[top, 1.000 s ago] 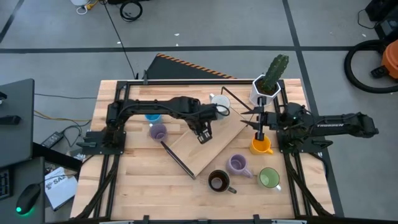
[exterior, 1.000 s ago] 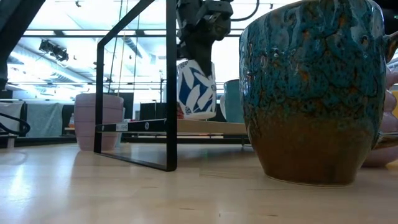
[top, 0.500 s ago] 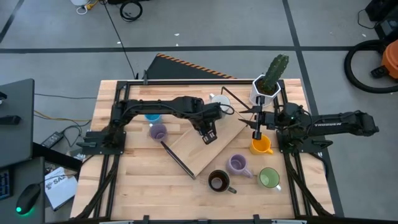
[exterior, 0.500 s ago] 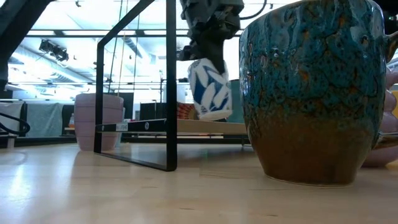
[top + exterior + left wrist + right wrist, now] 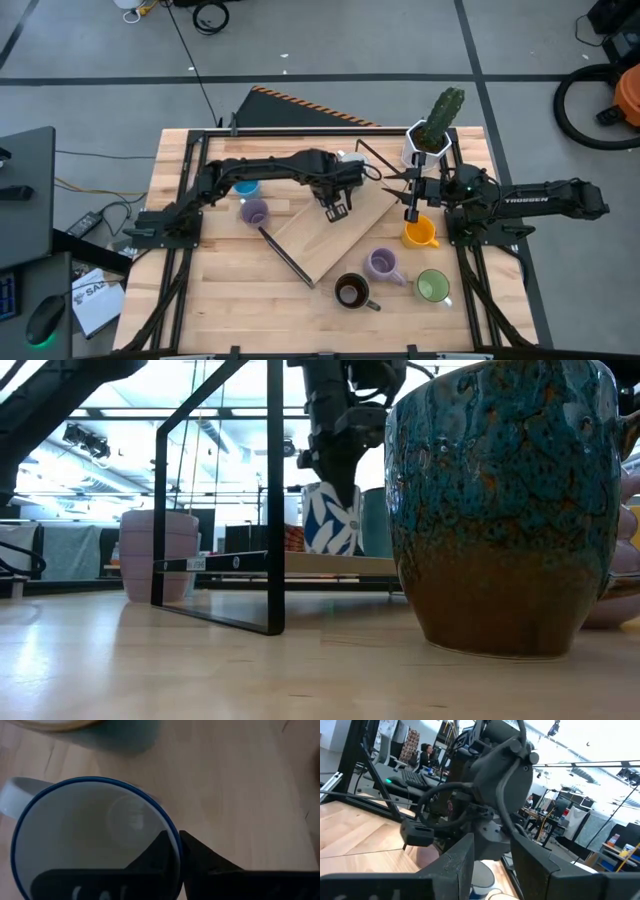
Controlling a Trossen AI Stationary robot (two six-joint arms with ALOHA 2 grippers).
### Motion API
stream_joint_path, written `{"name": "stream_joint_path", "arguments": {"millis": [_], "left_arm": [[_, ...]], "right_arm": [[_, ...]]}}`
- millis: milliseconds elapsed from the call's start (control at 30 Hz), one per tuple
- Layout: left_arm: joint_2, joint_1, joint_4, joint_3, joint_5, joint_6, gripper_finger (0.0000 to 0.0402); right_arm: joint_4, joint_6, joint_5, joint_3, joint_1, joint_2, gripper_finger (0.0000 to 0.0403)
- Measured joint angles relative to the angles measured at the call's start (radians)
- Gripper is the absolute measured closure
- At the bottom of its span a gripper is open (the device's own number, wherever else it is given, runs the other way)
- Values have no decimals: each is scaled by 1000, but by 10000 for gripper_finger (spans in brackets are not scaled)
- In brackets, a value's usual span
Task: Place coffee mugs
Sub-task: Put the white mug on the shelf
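Observation:
My left gripper (image 5: pixel 337 206) reaches over the slanted wooden board (image 5: pixel 345 240) and is shut on a white coffee mug with blue leaves (image 5: pixel 335 520), whose blue rim fills the left wrist view (image 5: pixel 95 840). My right gripper (image 5: pixel 411 203) waits open, with nothing between its fingers, above the orange mug (image 5: pixel 421 235). Other mugs stand upright on their bases on the table: blue (image 5: pixel 243 188), lavender (image 5: pixel 254 212), lavender (image 5: pixel 382 264), dark brown (image 5: pixel 351 291) and green (image 5: pixel 432 287). A white mug (image 5: pixel 352 160) shows partly behind my left arm. My left gripper pinches the mug's rim (image 5: pixel 172 836) with one finger inside the cup and one outside, on the side away from the handle (image 5: pixel 10 795). The fingers come from above, pointing down. The mug is upright, its base at the board's top; whether it rests there I cannot tell.
A white faceted pot with a cactus (image 5: pixel 428 140) stands at the far right. A black metal frame (image 5: pixel 215 510) rises beside the board. In the low view the dark brown mug (image 5: pixel 500 500) stands close in front and blocks the right side.
My left gripper has carried the leaf-patterned mug toward the table's far edge and slightly down. The mug is now upright at the board's top.

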Motion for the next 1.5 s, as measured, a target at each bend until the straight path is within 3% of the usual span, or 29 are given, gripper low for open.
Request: {"name": "stream_joint_path", "arguments": {"millis": [1133, 1500], "left_arm": [[20, -3, 101, -2, 7, -22, 362], [21, -4, 105, -1, 11, -24, 303]], "right_arm": [[-1, 0, -42, 0, 0, 0, 268], [-7, 0, -43, 0, 0, 0, 268]]}}
